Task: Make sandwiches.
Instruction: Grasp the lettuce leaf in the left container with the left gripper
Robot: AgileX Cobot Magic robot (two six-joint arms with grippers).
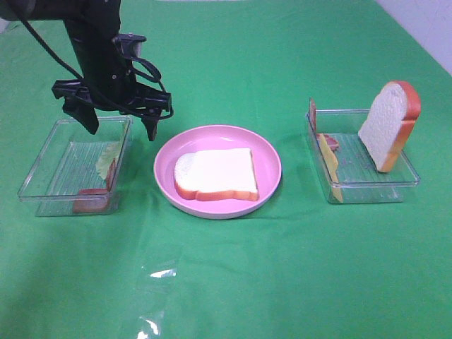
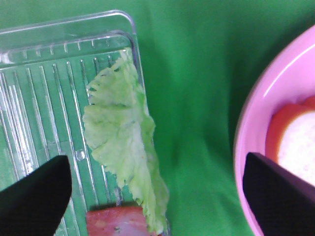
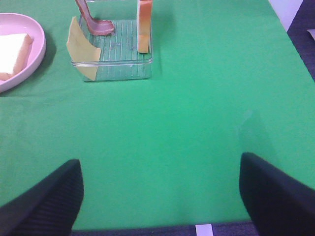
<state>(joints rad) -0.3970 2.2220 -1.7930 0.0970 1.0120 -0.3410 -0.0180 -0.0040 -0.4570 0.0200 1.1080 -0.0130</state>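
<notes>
One white bread slice with an orange-brown crust lies flat on the pink plate. My left gripper hangs open above the right edge of the left clear tray. One finger is over the tray and the other over the cloth beside the plate. Below it a pale green lettuce leaf leans on the tray wall, with pink-red bacon beside it. A second bread slice stands in the right tray with bacon and yellow cheese. My right gripper is open over bare cloth, out of the high view.
A green cloth covers the table. A crumpled piece of clear film lies on it in front of the plate. The table's far right corner shows at the edge of the high view.
</notes>
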